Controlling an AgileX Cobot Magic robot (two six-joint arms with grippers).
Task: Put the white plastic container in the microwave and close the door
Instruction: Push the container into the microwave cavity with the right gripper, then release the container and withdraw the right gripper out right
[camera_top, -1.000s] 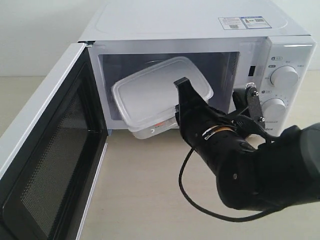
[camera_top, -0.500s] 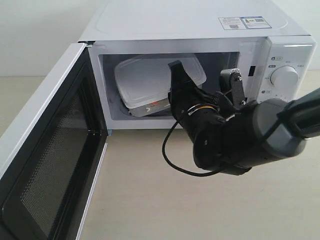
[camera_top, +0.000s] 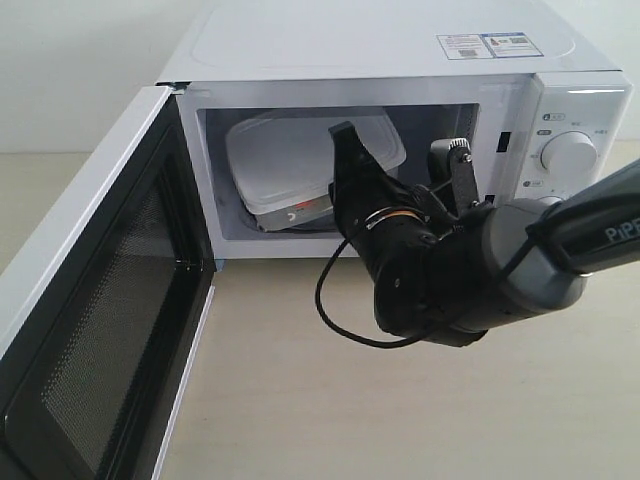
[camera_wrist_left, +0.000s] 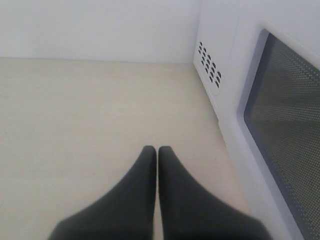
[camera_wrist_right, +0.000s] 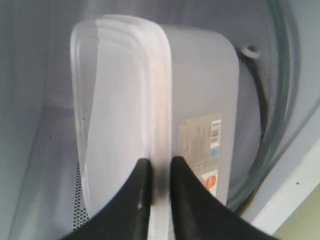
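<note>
The white plastic container (camera_top: 300, 160) sits tilted inside the cavity of the white microwave (camera_top: 400, 60), its red mark facing out. My right gripper (camera_top: 335, 140) reaches into the cavity and is shut on the container's rim (camera_wrist_right: 160, 130); the black fingers (camera_wrist_right: 140, 200) pinch the lid edge beside a label with a red patch (camera_wrist_right: 210, 182). The door (camera_top: 90, 310) hangs wide open on the left, its black mesh inner face showing. My left gripper (camera_wrist_left: 157, 150) is shut on nothing above the tabletop, next to the door's outer window (camera_wrist_left: 285, 125).
The right arm's black cable (camera_top: 345, 320) loops down in front of the microwave opening. Two round dials (camera_top: 568, 155) sit on the right panel. The glass turntable rim (camera_wrist_right: 280, 100) curves behind the container. Beige tabletop (camera_top: 330, 420) spreads in front.
The right gripper has carried the container from the cavity's mouth deeper into the microwave, and the arm has stretched further in. The door and the left gripper have not moved.
</note>
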